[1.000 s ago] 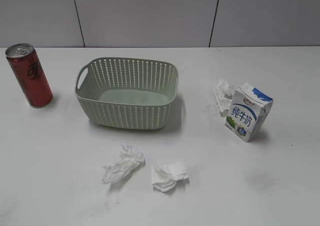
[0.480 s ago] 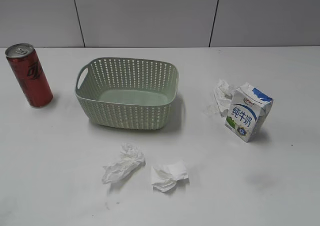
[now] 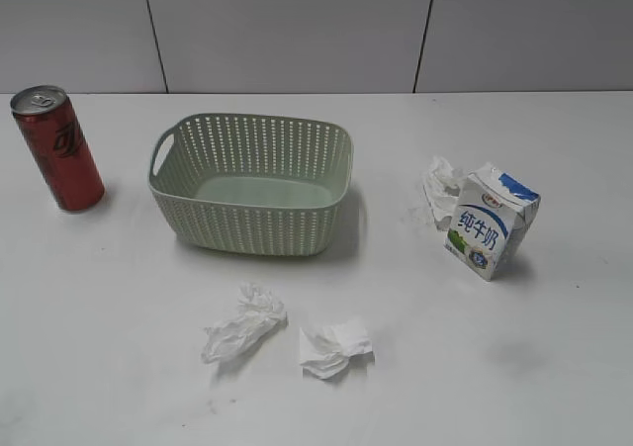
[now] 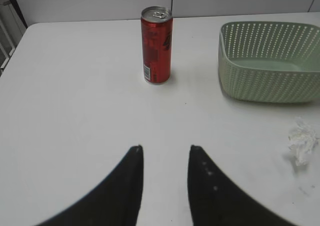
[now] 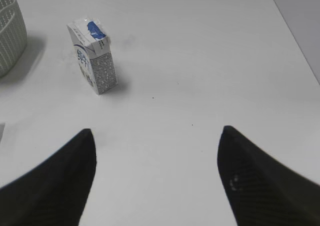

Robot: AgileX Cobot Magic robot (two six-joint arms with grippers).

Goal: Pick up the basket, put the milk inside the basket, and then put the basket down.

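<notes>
Pale green basket [image 3: 251, 184], milk carton [image 3: 490, 221] and red can [image 3: 57, 147] unmoved since before; left gripper [image 4: 165, 148] narrowly parted, right gripper [image 5: 156, 132] spread wide, both empty.

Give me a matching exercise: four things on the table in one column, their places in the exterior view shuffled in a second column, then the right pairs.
Things:
1. basket
2. milk
3. red can
4. two crumpled tissues

Places:
A. far left, upright near the back edge
B. right side, upright beside another crumpled tissue
C. on the table in front of the basket
D. middle, empty, between can and carton

Pairs: 1-D, 2-B, 3-A, 4-C
</notes>
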